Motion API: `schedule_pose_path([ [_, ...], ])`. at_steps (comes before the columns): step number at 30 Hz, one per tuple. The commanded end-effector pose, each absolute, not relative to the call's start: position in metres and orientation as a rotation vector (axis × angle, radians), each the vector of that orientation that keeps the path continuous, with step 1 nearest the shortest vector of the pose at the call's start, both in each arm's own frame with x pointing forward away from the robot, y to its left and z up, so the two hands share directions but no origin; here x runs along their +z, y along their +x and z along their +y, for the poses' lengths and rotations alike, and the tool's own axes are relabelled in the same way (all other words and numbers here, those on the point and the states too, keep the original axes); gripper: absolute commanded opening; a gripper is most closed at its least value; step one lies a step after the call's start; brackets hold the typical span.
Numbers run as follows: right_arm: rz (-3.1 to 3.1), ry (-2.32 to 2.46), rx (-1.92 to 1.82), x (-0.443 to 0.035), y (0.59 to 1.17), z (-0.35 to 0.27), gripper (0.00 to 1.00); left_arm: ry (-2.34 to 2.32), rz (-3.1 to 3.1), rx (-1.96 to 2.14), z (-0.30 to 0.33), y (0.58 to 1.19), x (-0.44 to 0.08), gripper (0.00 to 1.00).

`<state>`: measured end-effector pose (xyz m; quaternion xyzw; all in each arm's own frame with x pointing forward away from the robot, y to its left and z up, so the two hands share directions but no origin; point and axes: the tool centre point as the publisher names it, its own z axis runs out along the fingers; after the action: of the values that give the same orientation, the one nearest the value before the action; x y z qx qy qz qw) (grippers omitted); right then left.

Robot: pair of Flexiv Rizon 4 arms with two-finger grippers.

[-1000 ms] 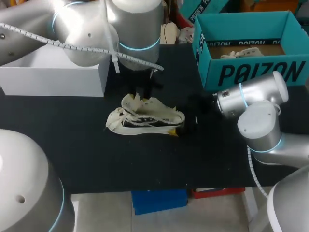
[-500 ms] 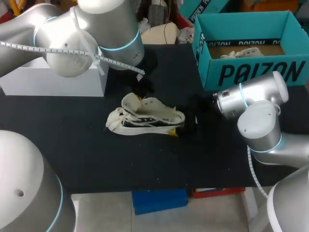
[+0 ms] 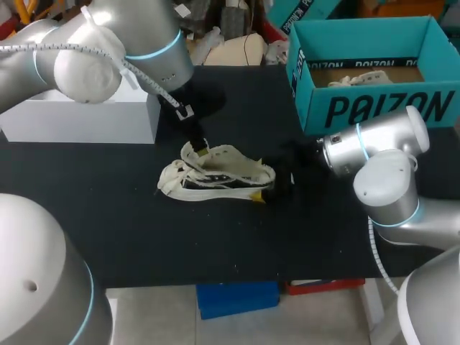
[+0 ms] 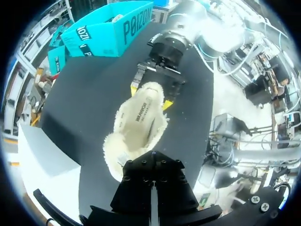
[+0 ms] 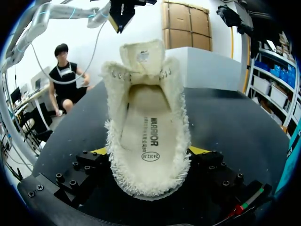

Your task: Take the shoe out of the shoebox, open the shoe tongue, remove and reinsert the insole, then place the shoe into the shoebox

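1. My right gripper [image 5: 149, 157]: clamped across the heel [image 5: 150, 186] of the shoe [image 3: 215, 172], whose length runs straight ahead of it.
2. My left gripper [image 3: 201, 147]: closed, empty, just above the tongue [image 5: 141, 56]; I judge it the nearer for opening.

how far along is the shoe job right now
Done: the shoe is out of the shoebox and on the table, its tongue standing up. In hand: the right pincer clamps the shoe, and the left pincer hangs shut above the tongue. An insole lies inside; whether it has been pulled yet I cannot tell. Left: boxing the shoe.
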<state>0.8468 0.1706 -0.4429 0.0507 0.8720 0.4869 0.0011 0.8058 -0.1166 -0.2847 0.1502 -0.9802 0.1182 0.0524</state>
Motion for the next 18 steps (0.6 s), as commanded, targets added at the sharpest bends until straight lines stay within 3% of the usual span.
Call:
schedule_pose_path([
  [1,2.737,0.161,1.527,-0.445,0.847,0.171,0.00,0.089,-2.935,0.144,-0.125,0.814,-0.283,0.00],
  [18,2.737,0.161,1.527,-0.445,0.847,0.171,0.00,0.051,-2.966,0.236,-0.124,0.830,-0.306,0.00],
])
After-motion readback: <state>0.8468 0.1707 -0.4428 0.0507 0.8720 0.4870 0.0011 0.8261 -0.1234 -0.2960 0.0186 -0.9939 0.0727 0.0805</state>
